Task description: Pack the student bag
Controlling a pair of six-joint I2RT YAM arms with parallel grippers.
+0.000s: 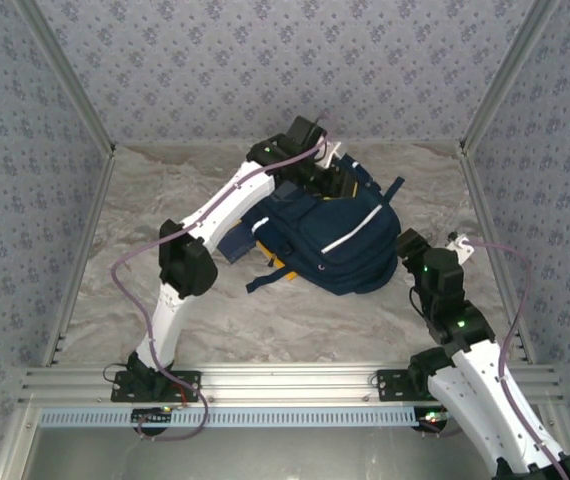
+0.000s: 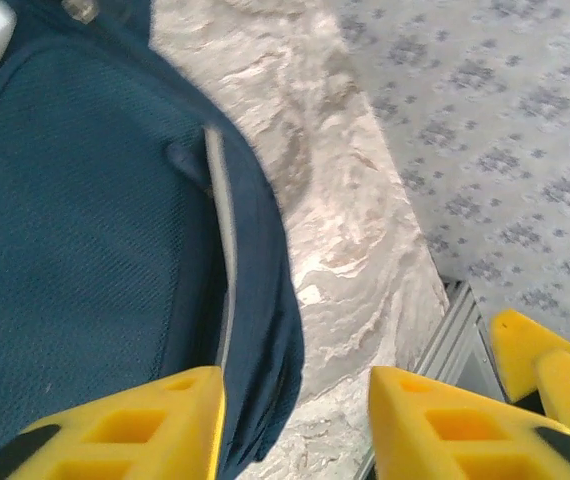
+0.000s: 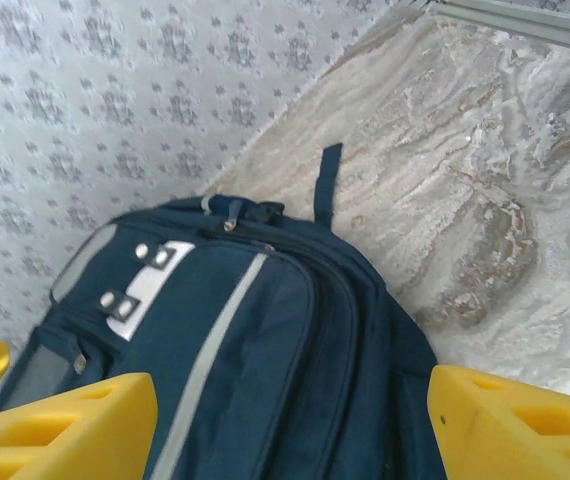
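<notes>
Two empty grippers: left gripper (image 2: 295, 405) partly apart at bag (image 1: 325, 235) edge mid-frame, right gripper (image 3: 290, 425) wide; bag looks zipped, I judge packing not yet done.

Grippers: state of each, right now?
Left gripper: open, at the edge of the student bag, gripping nothing.
Right gripper: open, pointed at the bag, holding nothing.
</notes>
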